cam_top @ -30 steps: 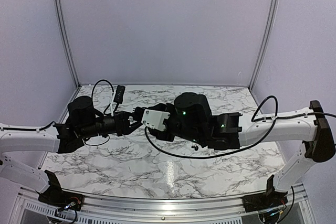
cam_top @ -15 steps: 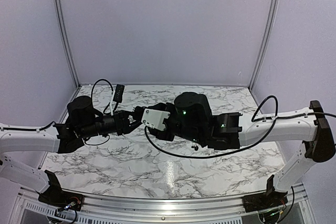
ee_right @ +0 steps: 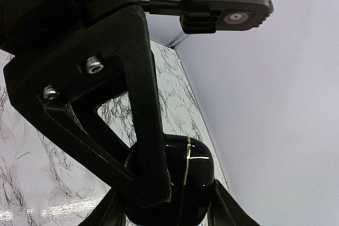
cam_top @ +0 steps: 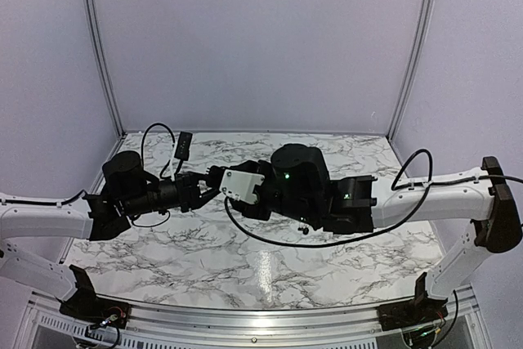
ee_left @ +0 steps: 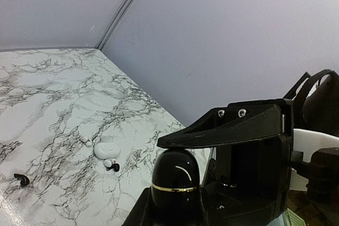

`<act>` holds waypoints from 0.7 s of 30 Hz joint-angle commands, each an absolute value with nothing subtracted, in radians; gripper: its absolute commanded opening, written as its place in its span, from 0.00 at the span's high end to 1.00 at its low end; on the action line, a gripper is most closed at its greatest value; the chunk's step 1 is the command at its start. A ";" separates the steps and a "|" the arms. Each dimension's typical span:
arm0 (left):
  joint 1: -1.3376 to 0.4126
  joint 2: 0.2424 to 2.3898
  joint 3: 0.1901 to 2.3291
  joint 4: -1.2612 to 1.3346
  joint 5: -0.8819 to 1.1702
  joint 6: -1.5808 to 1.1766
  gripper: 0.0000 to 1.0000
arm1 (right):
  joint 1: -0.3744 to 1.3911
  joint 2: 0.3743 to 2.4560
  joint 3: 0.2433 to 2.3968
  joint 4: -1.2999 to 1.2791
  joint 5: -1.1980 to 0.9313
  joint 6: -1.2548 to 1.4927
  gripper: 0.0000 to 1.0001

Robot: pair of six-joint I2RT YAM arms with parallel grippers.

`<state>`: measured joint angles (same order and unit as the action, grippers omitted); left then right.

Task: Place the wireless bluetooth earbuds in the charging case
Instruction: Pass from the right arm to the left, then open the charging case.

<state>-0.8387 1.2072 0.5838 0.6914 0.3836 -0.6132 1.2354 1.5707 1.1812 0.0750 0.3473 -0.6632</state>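
The charging case (ee_left: 176, 183) is a glossy black oval with a gold band, closed. My left gripper (ee_left: 177, 207) is shut on its lower part. My right gripper (ee_right: 169, 210) is also shut on the case (ee_right: 193, 175). Each view shows the other gripper's finger lying across the case. In the top view the left gripper (cam_top: 208, 179) and the right gripper (cam_top: 221, 181) meet above the table's back middle, and the case is hidden between them. One tiny black earbud (ee_left: 113, 167) lies on the marble beside a white case. Another (ee_left: 21, 179) lies further left.
A white oval case (ee_left: 106, 149) with small white buds (ee_left: 85, 141) beside it lies on the marble table (cam_top: 204, 267). A small black piece (cam_top: 304, 230) lies under the right arm. A black cable (cam_top: 270, 239) loops below the right wrist. Grey walls enclose the back and sides.
The left gripper has closed a little further. Both grippers stay together on the case. The right arm has not moved.
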 commanded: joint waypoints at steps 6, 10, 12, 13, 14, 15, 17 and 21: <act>-0.836 1.085 0.515 0.730 0.360 -0.537 0.92 | 1.244 1.524 1.202 0.116 0.314 -0.633 0.27; -0.836 1.048 0.492 0.730 0.349 -0.510 0.95 | 1.236 1.469 1.176 0.108 0.220 -0.600 0.19; -0.836 1.034 0.484 0.729 0.351 -0.494 0.95 | 1.222 1.436 1.162 0.102 0.155 -0.567 0.17; -0.836 1.028 0.481 0.729 0.353 -0.482 0.95 | 1.211 1.419 1.158 0.097 0.113 -0.545 0.16; -0.837 1.021 0.477 0.728 0.357 -0.467 0.95 | 1.192 1.402 1.153 0.093 0.069 -0.522 0.15; -0.836 1.015 0.475 0.727 0.360 -0.449 0.95 | 1.176 1.387 1.153 0.086 0.022 -0.496 0.14; -0.836 1.002 0.467 0.726 0.374 -0.410 0.94 | 1.140 1.367 1.158 0.078 -0.083 -0.441 0.13; -0.836 0.976 0.455 0.724 0.417 -0.330 0.93 | 1.115 1.382 1.206 0.032 -0.146 -0.374 0.12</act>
<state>-0.8379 1.0142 0.4717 0.6949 0.3672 -0.4366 1.1366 1.3705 1.1522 0.0849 -0.0063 -0.4812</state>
